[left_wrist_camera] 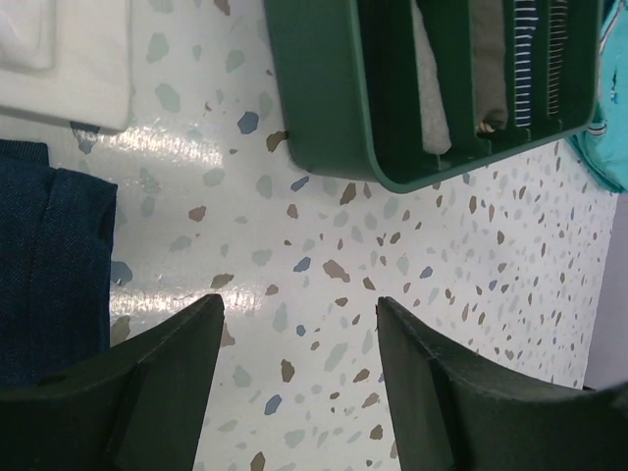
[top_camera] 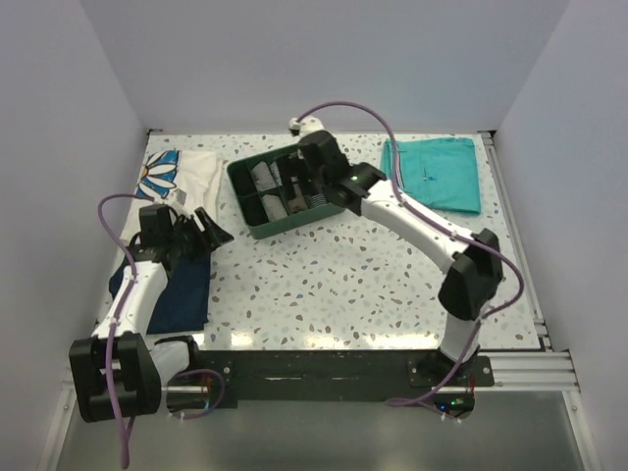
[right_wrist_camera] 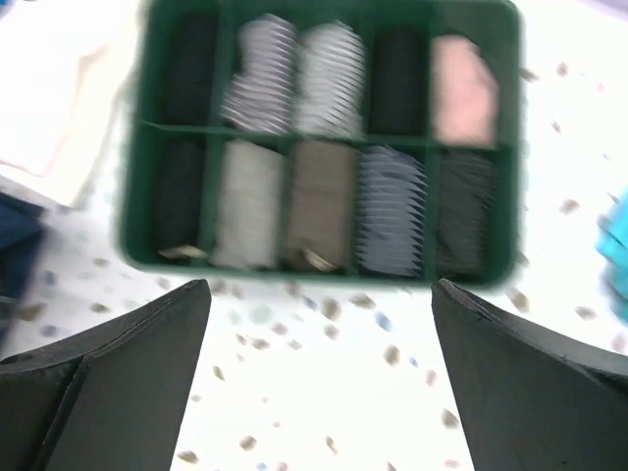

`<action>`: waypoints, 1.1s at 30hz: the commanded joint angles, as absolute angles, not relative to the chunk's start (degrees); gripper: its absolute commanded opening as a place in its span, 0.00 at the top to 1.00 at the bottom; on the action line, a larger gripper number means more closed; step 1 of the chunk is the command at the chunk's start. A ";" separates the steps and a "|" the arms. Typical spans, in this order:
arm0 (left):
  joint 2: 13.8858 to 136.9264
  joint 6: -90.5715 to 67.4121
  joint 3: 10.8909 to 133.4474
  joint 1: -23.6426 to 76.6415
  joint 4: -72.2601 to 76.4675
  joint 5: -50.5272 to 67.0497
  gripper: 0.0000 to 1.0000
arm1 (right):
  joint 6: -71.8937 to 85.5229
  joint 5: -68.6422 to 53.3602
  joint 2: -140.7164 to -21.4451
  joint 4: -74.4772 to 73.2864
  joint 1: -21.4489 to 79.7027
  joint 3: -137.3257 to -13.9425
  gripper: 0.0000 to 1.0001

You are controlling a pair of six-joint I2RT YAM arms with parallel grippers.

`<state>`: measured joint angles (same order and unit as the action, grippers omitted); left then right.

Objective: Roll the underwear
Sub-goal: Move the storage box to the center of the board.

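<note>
The underwear [right_wrist_camera: 182, 201] is a black roll with a beige edge showing. It lies in the near-left compartment of the green divider tray [right_wrist_camera: 324, 267], among several other small rolls. My right gripper [right_wrist_camera: 319, 285] is open and empty, its fingers spread wide over the speckled table just in front of the tray's near wall. From above, the right gripper [top_camera: 294, 191] hangs over the tray [top_camera: 294, 228] and hides part of it. My left gripper [left_wrist_camera: 299, 299] is open with nothing between its fingers. It hovers over bare table left of the tray [left_wrist_camera: 324, 118].
Folded teal shorts [top_camera: 432, 172] lie at the back right. A navy folded garment [top_camera: 182, 289] lies under the left arm, by the left gripper [top_camera: 218, 231]. A white cloth with a daisy print [top_camera: 182, 177] lies at the back left, beside the tray.
</note>
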<state>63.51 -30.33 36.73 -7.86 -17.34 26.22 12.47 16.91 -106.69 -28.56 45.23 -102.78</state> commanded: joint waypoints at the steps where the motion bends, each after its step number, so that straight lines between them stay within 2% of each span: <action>1: 58.98 -28.48 36.12 -8.26 -13.36 27.86 0.30 | 14.41 19.51 -96.96 -29.00 38.77 -88.97 0.02; 4: 55.91 -28.48 35.25 -7.82 -12.66 27.16 0.27 | 14.94 19.51 -88.27 -28.65 34.29 -76.86 0.01; 5: 54.07 -28.48 35.16 -7.04 -12.66 25.94 0.17 | 15.20 19.16 -86.33 -28.57 31.75 -74.73 0.02; 7: 52.13 -27.86 35.15 -5.81 -13.53 24.18 0.16 | 15.21 18.28 -80.79 -28.39 29.37 -68.86 0.01; 9: 50.02 -27.43 36.38 -3.26 -15.02 20.05 0.16 | 14.86 17.32 -76.15 -28.30 25.68 -65.49 0.02; 11: 49.22 -27.33 38.83 -0.72 -17.57 16.20 0.06 | 14.59 16.35 -73.49 -28.39 22.52 -61.38 0.01; 13: 49.13 -27.77 40.77 1.82 -19.06 13.11 0.06 | 14.07 15.21 -70.59 -27.78 20.84 -57.86 0.01; 14: 49.22 -27.95 42.78 3.85 -19.51 10.92 0.00 | 13.98 14.60 -69.97 -27.77 19.61 -56.96 0.01; 18: 50.09 -27.17 48.06 7.90 -20.48 5.73 0.00 | 14.32 14.15 -68.99 -28.74 18.20 -54.41 0.01; 25: 55.98 -22.86 60.10 19.58 -23.99 -9.99 0.00 | 17.75 14.41 -68.99 -29.09 16.61 -54.06 0.01; 32: 70.46 -17.41 75.73 42.59 -26.89 -39.16 0.00 | 16.87 15.64 -69.35 -29.36 15.29 -52.65 0.01; 33: 71.71 -16.45 76.81 43.50 -26.89 -39.63 0.00 | 17.22 15.56 -69.17 -29.09 15.29 -52.30 0.01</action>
<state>65.91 -21.69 69.67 35.99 -25.47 -22.28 16.08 14.90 -69.67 -29.93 15.86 -53.49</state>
